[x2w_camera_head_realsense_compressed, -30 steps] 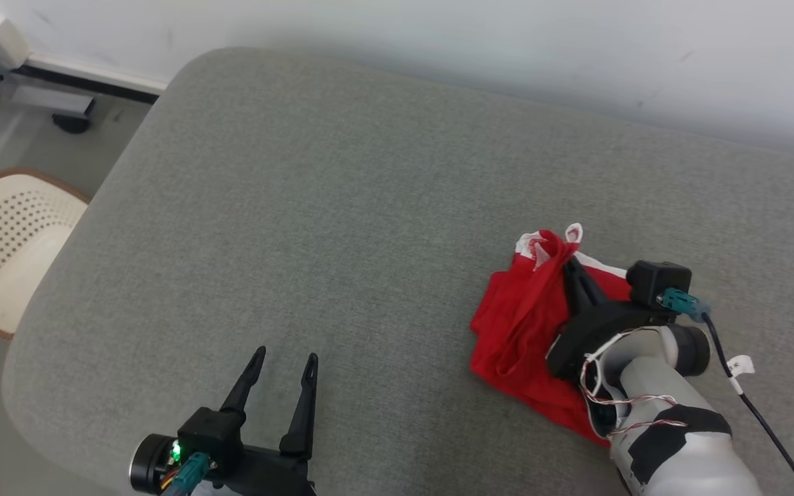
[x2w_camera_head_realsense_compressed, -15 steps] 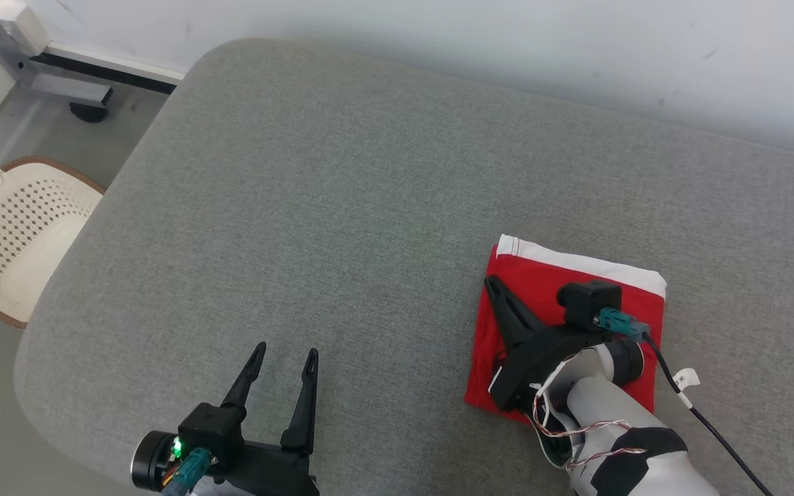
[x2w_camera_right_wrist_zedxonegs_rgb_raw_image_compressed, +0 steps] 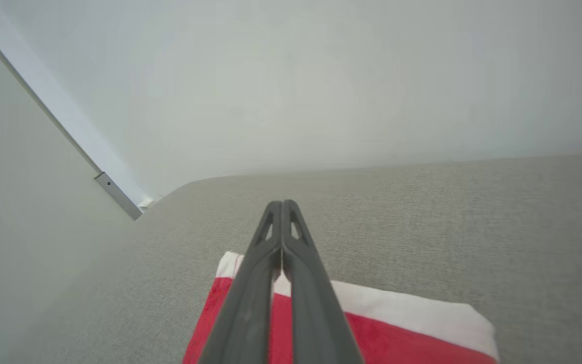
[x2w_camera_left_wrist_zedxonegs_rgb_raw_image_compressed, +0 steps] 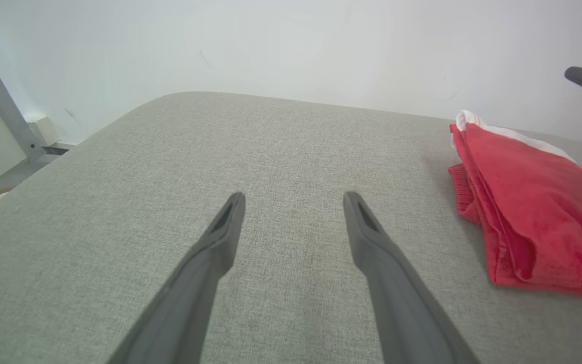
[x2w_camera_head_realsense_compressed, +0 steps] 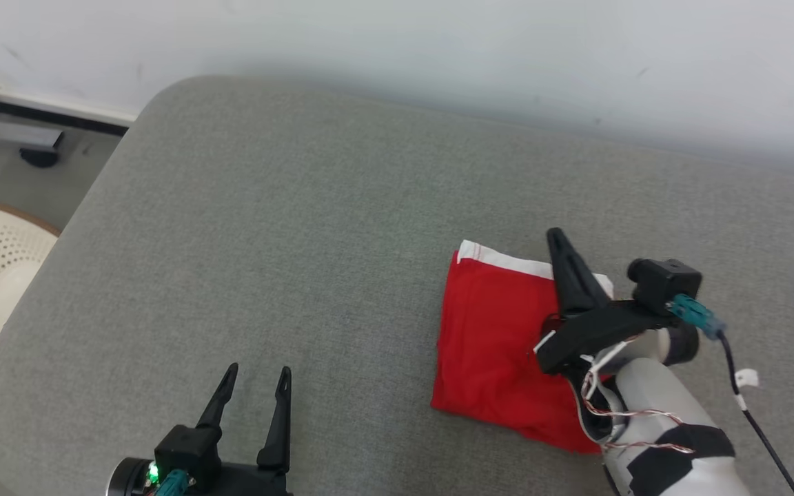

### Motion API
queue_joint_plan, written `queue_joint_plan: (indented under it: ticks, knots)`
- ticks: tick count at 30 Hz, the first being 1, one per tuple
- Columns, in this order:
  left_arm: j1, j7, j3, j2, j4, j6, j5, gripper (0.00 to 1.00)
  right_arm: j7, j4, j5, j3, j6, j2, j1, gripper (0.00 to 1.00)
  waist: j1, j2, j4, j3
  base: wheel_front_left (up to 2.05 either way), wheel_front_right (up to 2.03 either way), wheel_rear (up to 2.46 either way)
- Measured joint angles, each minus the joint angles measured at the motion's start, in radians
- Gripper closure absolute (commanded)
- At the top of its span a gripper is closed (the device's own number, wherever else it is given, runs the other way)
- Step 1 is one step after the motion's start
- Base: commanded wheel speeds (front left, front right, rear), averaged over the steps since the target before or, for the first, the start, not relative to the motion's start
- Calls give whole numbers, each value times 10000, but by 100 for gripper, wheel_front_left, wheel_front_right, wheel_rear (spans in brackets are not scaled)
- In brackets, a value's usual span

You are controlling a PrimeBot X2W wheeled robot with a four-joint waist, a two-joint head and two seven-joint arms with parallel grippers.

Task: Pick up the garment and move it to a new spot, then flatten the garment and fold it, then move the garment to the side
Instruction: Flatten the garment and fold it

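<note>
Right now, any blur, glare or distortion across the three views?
Head view: even soft light, no glare, garment sharp. Left wrist view: wide-angle stretch, left gripper looms large at the bottom. Right wrist view: hazy, pale wall washed out behind the shut right gripper.

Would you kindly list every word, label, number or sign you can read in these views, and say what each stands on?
No text can be read in any view.
White tag hanging beside the right forearm: too small to read.
Red garment: no print or label visible.
</note>
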Motion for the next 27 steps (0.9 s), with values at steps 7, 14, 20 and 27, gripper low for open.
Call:
queue_joint_plan:
  ticks: [7,14,20,27]
  knots:
    - [342,0,268,-2,-92,-25,134,0,-2,-1258,-1104,-1450,0,-192,1081,100,-1,0,-470,-389,0,0,0]
    - [692,0,604,8,-205,-94,232,0,-2,-2376,-1703,-2499,0,-389,2571,100,-1,0,-994,-754,0,0,0]
    - [939,0,775,6,-337,-104,286,0,-2,-3074,-2034,-2938,0,-430,3583,100,-1,-1,-1398,-945,0,0,0]
    - [1194,0,988,4,-451,-109,293,0,0,-3919,-2228,-3346,0,-311,4666,77,-1,-1,-1717,-1249,0,0,0]
